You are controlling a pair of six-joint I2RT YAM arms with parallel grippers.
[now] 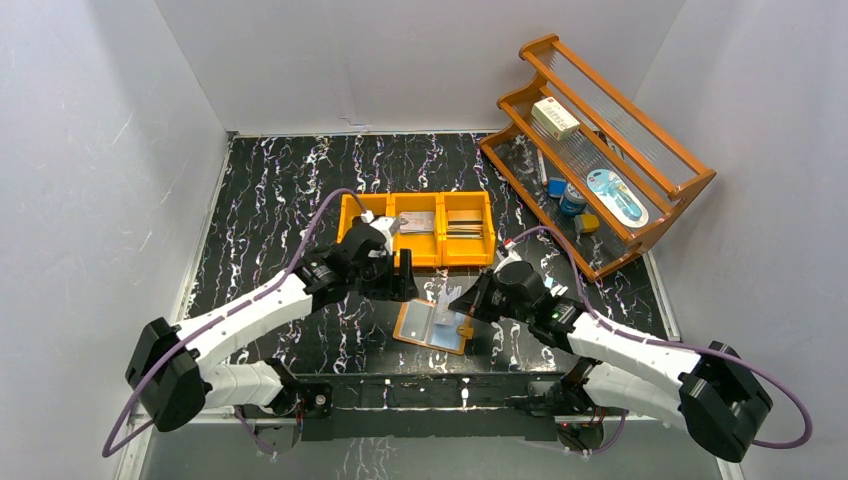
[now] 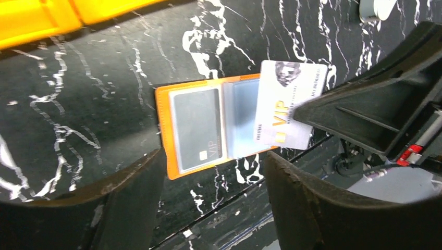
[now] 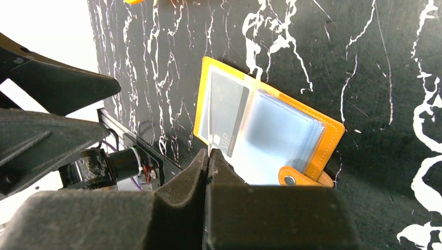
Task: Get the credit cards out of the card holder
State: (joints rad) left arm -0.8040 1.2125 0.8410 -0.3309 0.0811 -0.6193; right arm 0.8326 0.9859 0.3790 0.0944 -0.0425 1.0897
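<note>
Top external view: the wallet [image 1: 432, 325] is laid open on the table [image 1: 270, 200], near the front edge, at 6 o'clock from the bin [image 1: 346, 225]. A grey card [image 1: 417, 222] is seen in the bin's middle compartment and a striped card [image 1: 465, 225] in its right one. The left gripper [image 1: 405, 285] is held at 11 o'clock from the wallet, between wallet and bin. The right gripper [image 1: 460, 302] is held just beside the wallet, at its 1 o'clock.

From the left wrist, the silver card [image 2: 289, 104], marked VIP in gold, is seen pinched at its 3 o'clock edge by the right fingers [image 2: 333, 109]. It is tilted and overlaps the wallet's 3 o'clock leaf. Whether its lower corner touches the wallet cannot be told. A dark card [image 2: 198, 127] is lodged in the clear sleeve of the 9 o'clock leaf. The sleeves beside it are seen as pale blue plastic. The left fingers [image 2: 130, 203] are spread wide, with nothing gripped between them; only the wallet and the table are seen through the gap.

From the right wrist, the right fingers are seen pressed together, with the silver card caught between them edge-on as a thin pale line. The wallet is seen beyond the fingertips at 12 o'clock, with the dark card in its sleeve on the 9 o'clock leaf. The strap tab [image 3: 297, 179] is seen at the wallet's 5 o'clock corner.
</note>
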